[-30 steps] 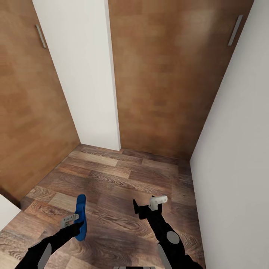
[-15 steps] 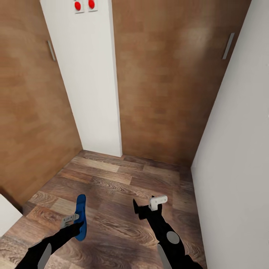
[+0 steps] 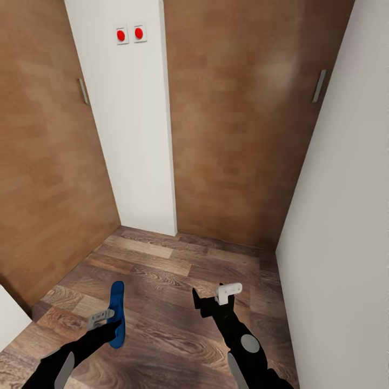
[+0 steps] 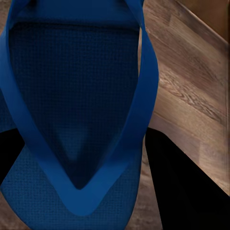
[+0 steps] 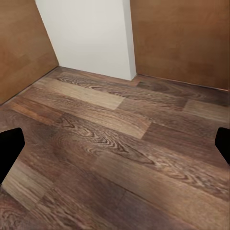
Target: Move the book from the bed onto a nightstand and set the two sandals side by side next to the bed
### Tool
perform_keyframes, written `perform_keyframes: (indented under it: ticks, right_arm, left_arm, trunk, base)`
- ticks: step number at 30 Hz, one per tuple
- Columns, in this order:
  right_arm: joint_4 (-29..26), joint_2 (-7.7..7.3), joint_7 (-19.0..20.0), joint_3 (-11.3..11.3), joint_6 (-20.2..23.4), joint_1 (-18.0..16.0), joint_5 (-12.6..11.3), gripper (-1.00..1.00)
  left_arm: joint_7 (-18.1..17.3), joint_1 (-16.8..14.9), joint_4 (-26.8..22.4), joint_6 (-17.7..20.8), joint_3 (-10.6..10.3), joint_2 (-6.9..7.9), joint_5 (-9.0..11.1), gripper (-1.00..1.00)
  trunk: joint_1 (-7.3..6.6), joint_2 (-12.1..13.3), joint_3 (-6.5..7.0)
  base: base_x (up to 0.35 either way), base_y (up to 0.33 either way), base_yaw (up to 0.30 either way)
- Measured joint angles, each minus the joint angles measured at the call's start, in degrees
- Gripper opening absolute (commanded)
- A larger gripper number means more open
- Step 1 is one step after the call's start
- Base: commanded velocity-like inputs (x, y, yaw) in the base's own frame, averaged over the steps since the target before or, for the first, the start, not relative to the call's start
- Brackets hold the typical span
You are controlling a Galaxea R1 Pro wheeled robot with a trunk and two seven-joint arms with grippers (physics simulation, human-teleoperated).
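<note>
At the lower left of the head view we are carrying one sandal (image 3: 116,313) in our left pincer (image 3: 102,320), the fingers closed on it; in the left wrist view the sole and straps (image 4: 81,110) are sitting right against the camera. Our right pincer (image 3: 219,299) at lower centre is spread wide and holding nothing, its two dark tips (image 5: 10,148) showing far apart at the edges of the right wrist view.

Beyond both arms the wood floor (image 3: 178,270) is running up to a narrow corner: brown doors (image 3: 48,178) at left and (image 3: 237,135) at upper centre, a white panel (image 3: 135,135) with two red buttons (image 3: 129,34) between them, and a white wall (image 3: 340,216) at right.

We are judging the risks as these. The sandal is being gripped around its middle, but it may still swing or slip if we turn sharply. We are facing a tight dead end, so the raised arms may be brushing a door or the wall while we are turning round.
</note>
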Motion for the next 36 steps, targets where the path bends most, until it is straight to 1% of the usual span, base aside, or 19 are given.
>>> perform_keyframes:
  ticks: [21, 27, 33, 36]
  right_arm:
    - [0.0, 0.0, 0.0, 0.0, 0.0, 0.0, 0.0, 1.0]
    - [0.0, 0.0, 0.0, 0.0, 0.0, 0.0, 0.0, 1.0]
    - [0.7, 0.0, 0.0, 0.0, 0.0, 0.0, 0.2, 1.0]
    - [1.0, 0.0, -0.1, 0.0, 0.0, 0.0, 0.2, 1.0]
  left_arm:
    - [0.1, 0.0, 0.0, 0.0, -0.1, 0.0, 0.0, -1.0]
    - [0.1, 0.0, 0.1, 0.0, -0.1, -0.06, 0.0, -1.0]
    - [0.2, 0.0, 0.1, 0.0, 0.0, -1.0, -0.1, -1.0]
    - [0.1, 0.0, 0.1, 0.0, 0.0, -1.15, -0.1, -1.0]
  trunk:
    - [-0.54, 0.3, 4.66]
    - [-1.85, 2.7, 5.74]
    - [-3.17, 5.1, 6.81]
    - [-3.83, 6.3, 7.35]
  base:
    - [0.0, 0.0, 0.0]
    - [0.0, 0.0, 0.0]
    - [0.0, 0.0, 0.0]
    - [0.0, 0.0, 0.0]
